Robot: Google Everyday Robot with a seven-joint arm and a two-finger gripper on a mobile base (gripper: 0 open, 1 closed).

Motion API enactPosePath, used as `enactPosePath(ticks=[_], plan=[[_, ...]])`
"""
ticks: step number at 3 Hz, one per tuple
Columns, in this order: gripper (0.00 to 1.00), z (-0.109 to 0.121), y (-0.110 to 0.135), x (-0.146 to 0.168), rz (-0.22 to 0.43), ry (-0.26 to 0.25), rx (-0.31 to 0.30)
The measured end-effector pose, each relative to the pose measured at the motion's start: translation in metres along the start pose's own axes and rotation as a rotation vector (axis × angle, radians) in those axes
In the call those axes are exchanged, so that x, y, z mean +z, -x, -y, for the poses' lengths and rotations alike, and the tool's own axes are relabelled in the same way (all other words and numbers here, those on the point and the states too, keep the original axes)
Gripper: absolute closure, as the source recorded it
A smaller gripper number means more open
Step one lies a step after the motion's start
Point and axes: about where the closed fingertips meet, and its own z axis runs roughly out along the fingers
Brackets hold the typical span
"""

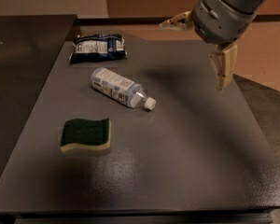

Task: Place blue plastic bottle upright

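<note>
We are seeing the blue plastic bottle [117, 87] lying on its side on the dark bench [186, 162], between a snack packet [98, 48] and a sponge [85, 134]. The end effector [192, 56] is hovering well apart at far right, fingers spread and holding nothing.

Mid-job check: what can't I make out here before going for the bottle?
All in the camera view:
The blue plastic bottle, lying on its side: label print too small to read.
The gripper, open above the far right of the table: its arm is cut off by the top edge.
The snack packet: print too small to read.
</note>
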Motion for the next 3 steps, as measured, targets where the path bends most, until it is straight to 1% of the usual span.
enactPosePath(ticks=[1,2,3], plan=[[0.0,0.01,0.004,0.015,-0.009,-0.011,-0.191],[0.0,0.014,0.011,0.027,-0.014,-0.037,-0.384],[0.0,0.016,0.017,0.039,-0.034,-0.046,-0.58]])
